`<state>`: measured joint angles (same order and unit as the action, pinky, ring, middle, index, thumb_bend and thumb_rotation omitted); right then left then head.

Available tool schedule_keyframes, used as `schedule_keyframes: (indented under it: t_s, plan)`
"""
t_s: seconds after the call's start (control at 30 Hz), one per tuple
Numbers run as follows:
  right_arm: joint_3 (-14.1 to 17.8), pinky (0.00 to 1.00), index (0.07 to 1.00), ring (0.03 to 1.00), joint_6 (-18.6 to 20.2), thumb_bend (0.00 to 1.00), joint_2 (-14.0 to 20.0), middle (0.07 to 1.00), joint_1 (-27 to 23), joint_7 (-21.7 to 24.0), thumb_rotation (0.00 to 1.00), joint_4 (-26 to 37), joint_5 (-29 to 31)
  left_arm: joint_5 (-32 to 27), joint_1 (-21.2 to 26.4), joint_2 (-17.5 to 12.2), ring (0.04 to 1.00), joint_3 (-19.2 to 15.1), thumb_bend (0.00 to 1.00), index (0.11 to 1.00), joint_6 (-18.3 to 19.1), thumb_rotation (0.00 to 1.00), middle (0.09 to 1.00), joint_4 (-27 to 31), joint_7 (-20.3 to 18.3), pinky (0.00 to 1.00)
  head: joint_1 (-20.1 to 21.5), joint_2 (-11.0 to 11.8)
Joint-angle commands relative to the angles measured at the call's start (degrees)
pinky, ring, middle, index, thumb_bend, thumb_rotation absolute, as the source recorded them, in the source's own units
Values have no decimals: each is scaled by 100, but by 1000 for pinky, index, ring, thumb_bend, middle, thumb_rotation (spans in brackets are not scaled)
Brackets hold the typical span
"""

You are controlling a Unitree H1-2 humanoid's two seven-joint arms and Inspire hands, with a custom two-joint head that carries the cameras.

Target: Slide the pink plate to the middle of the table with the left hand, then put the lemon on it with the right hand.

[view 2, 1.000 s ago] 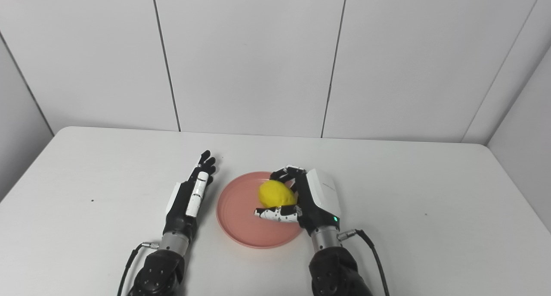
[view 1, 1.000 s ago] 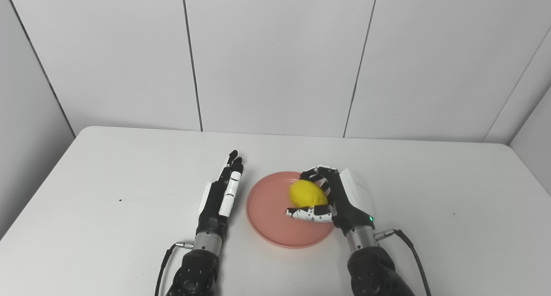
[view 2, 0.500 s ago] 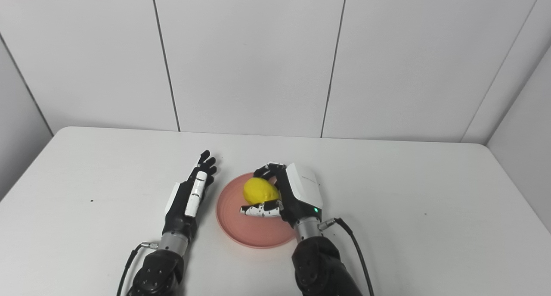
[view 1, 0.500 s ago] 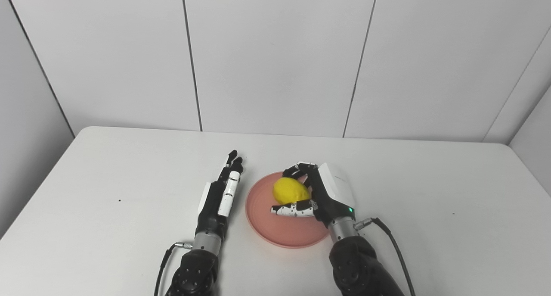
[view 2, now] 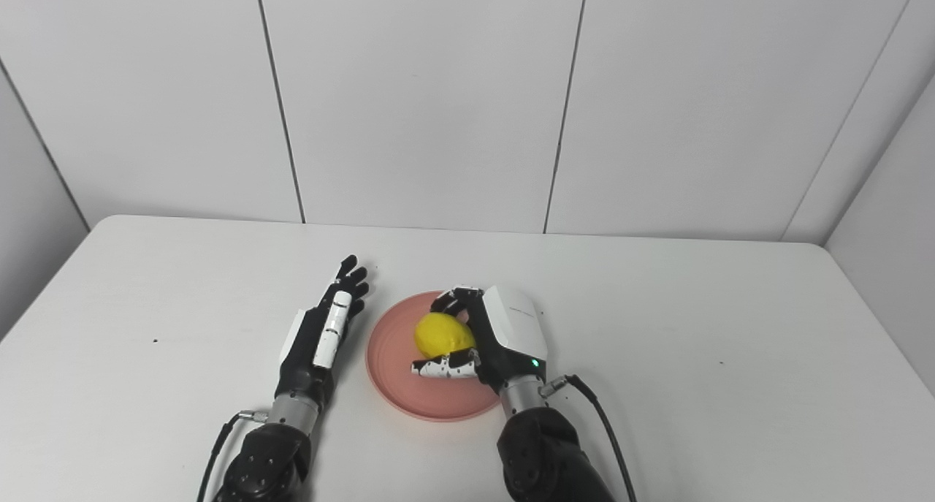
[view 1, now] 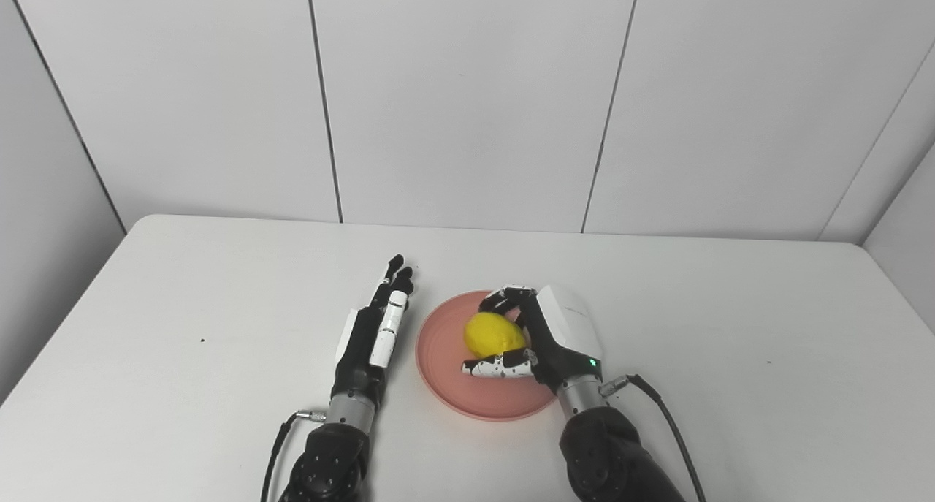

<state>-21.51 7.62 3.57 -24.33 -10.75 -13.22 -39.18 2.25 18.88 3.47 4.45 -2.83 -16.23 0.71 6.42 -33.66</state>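
A round pink plate (view 1: 445,374) lies near the middle of the white table (view 1: 182,290). Over its centre my right hand (view 1: 544,334) is shut on the yellow lemon (view 1: 494,335), with fingers curled over its far side and the thumb under its near side. The lemon sits low over the plate; I cannot tell if it touches it. My left hand (view 1: 376,326) is held open on its edge just left of the plate's rim, fingers straight and pointing away, holding nothing. In the right eye view the lemon (view 2: 442,335) and plate (view 2: 394,385) appear the same way.
The white table's far edge meets a white panelled wall (view 1: 467,100). A black cable (view 1: 668,429) trails from the right wrist across the table, and another cable (view 1: 277,443) from the left wrist.
My right hand has carried the lemon leftward from the plate's right side to over its centre, then lowered it slightly. The left hand and the plate have stayed put.
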Motion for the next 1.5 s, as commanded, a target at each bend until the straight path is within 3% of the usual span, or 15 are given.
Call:
schedule_keyframes:
  t_s: [0.0, 0.03, 0.07, 0.1, 0.17, 0.2, 0.27, 0.47, 0.77, 1.03, 1.23, 1.47]
  plan:
    - [5, 154, 492, 235, -343, 523, 15, 472, -104, -99, 0, 182, -13, -63, 18, 77, 948, 71, 504, 957, 81, 1000, 958, 24, -140, 956, -1, -5]
    - [8, 155, 492, 237, -338, 523, 29, 472, -87, -28, 0, 224, 27, -59, 19, 75, 948, 71, 504, 957, 84, 1000, 958, 27, -139, 956, -4, -13]
    - [7, 272, 505, 370, -333, 521, 53, 473, -66, 86, 0, 281, 90, -60, 20, 74, 947, 67, 503, 957, 84, 1000, 957, 28, -137, 956, 1, -14]
    - [-5, 426, 500, 522, -377, 511, 90, 597, -49, 157, 79, 322, 123, -61, 22, 75, 945, 61, 504, 957, 70, 1000, 956, 19, -129, 952, 2, -15]
    - [-26, 562, 499, 640, -526, 507, 145, 684, -19, 170, 124, 358, 143, -50, 27, 74, 942, 54, 511, 953, 63, 1000, 953, 11, -111, 946, 11, -22]
    - [-20, 611, 499, 677, -626, 507, 154, 710, -3, 126, 136, 344, 170, -55, 30, 72, 942, 49, 513, 953, 58, 1000, 953, 6, -111, 946, 20, -28]
    - [-5, 664, 698, 724, -775, 593, 163, 738, 30, 76, 176, 339, 227, -65, 37, 72, 941, 38, 517, 952, 57, 1000, 953, -4, -111, 946, 22, -30]
    - [3, 804, 804, 839, -854, 632, 195, 829, 155, 74, 442, 499, 161, -120, 56, 43, 948, 42, 529, 958, -18, 1000, 958, -51, -156, 948, 30, -24]
    - [65, 929, 874, 914, -885, 662, 161, 916, 314, -61, 801, 672, 79, -111, 34, 30, 942, 54, 530, 952, 26, 1000, 954, 4, -119, 944, 39, -26]
    - [234, 964, 899, 941, -1341, 652, 99, 938, 372, -520, 893, 544, 184, -96, 37, 7, 938, 50, 527, 953, -21, 1000, 954, -28, -113, 945, 81, -22]
    - [791, 910, 933, 945, -1916, 626, -182, 957, 444, -693, 911, 321, 1165, -135, 23, -14, 936, 33, 532, 951, -37, 1000, 954, -21, -138, 940, 111, -16]
    - [1335, 936, 957, 962, -1916, 663, -345, 965, 481, -543, 999, 224, 1969, -156, 29, -20, 930, -6, 532, 943, -120, 1000, 946, -72, -123, 939, 142, -17]
